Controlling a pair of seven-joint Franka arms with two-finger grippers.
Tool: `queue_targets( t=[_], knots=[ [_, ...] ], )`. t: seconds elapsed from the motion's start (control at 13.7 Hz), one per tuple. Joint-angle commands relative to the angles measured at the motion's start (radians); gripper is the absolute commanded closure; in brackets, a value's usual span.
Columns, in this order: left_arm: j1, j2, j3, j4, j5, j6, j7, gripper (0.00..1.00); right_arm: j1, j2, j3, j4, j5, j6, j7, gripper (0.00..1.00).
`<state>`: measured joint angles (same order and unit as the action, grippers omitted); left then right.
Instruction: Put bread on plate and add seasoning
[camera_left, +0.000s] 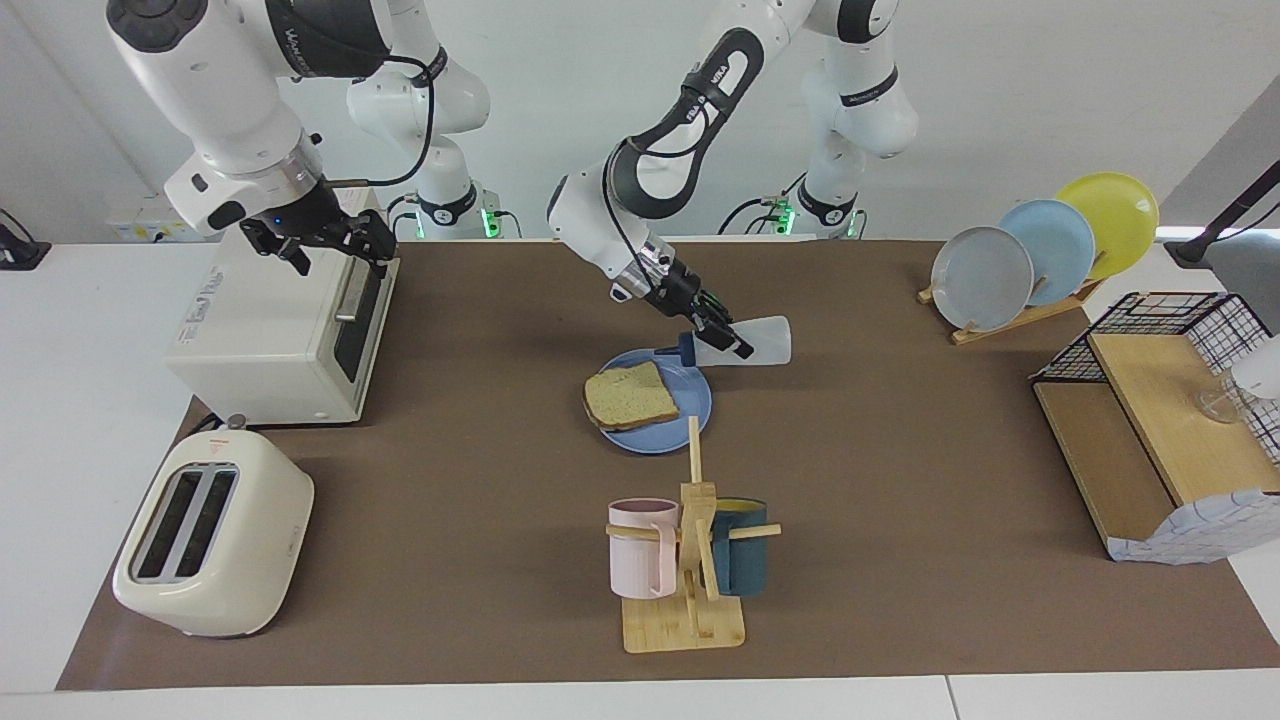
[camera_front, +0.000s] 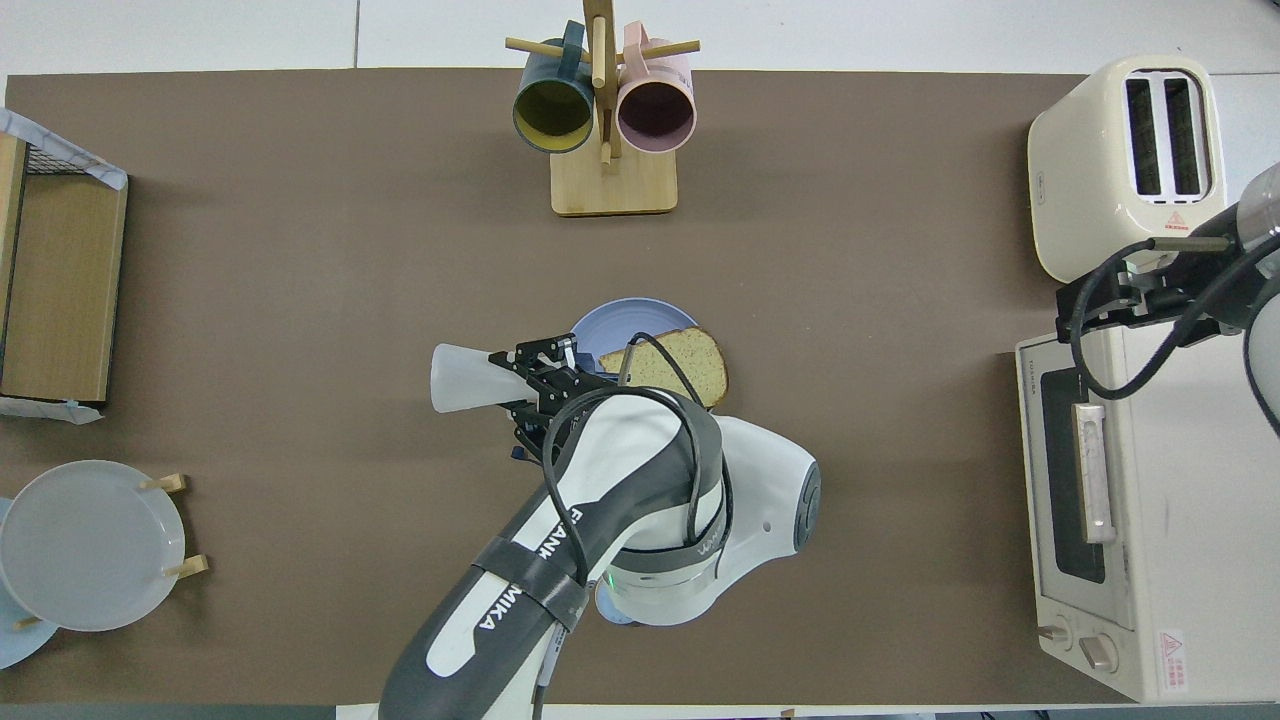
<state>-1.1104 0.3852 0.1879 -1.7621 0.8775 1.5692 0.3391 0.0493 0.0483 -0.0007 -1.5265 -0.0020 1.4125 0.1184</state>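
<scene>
Facing view: the left gripper (camera_left: 722, 336) is clamping the seasoning bottle (camera_left: 748, 346) around its neck and holding it tipped onto its side over the edge of the cornflower-blue plate (camera_left: 690, 398) that lies nearer the robots. The bottle's long axis is running roughly level along the table's length, with the navy nozzle cap (camera_left: 682, 349) aiming toward the right arm's end and slightly downward at the plate, and the pale base trailing toward the left arm's end. The slice of toasted bread (camera_left: 630, 396) is already lying flat on the plate, so the first half of the job looks finished; the seasoning step appears to be starting, with the nozzle hanging over the plate's rim and not yet over the bread itself. No seasoning is showing on the slice. The right gripper (camera_left: 320, 240) is waiting over the toaster oven (camera_left: 270, 330), its fingers spread and holding nothing.

Overhead view: the left arm is reaching in over the middle of the table and hiding part of the plate (camera_front: 610, 325) and the bread (camera_front: 680, 362). The bottle's translucent body (camera_front: 465, 378) is sticking out sideways from the left gripper (camera_front: 545, 378), base toward the left arm's end; the nozzle is hidden beneath the gripper. The right gripper (camera_front: 1100, 296) is hovering beside the cream pop-up toaster (camera_front: 1125, 165).
</scene>
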Motion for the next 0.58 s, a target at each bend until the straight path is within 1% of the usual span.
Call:
queue_targets(
  t=[0.0,0.15,0.36,0.51],
  knots=[
    [-0.026,0.006,0.012,-0.028,0.095,-0.032,0.018,1.0,-0.017,-0.022,0.007,-0.026,0.017,0.006,-0.033,0.0],
    [-0.034,0.108,0.013,0.015,0.161,-0.034,0.018,1.0,-0.017,-0.022,0.007,-0.026,0.017,0.006,-0.033,0.0],
    [-0.019,0.121,0.015,0.048,0.221,-0.031,0.02,1.0,-0.017,-0.022,0.007,-0.026,0.019,0.006,-0.033,0.0],
    [-0.037,0.122,0.012,0.052,0.219,-0.037,0.02,1.0,-0.019,-0.022,0.007,-0.026,0.019,0.006,-0.033,0.0]
  ],
)
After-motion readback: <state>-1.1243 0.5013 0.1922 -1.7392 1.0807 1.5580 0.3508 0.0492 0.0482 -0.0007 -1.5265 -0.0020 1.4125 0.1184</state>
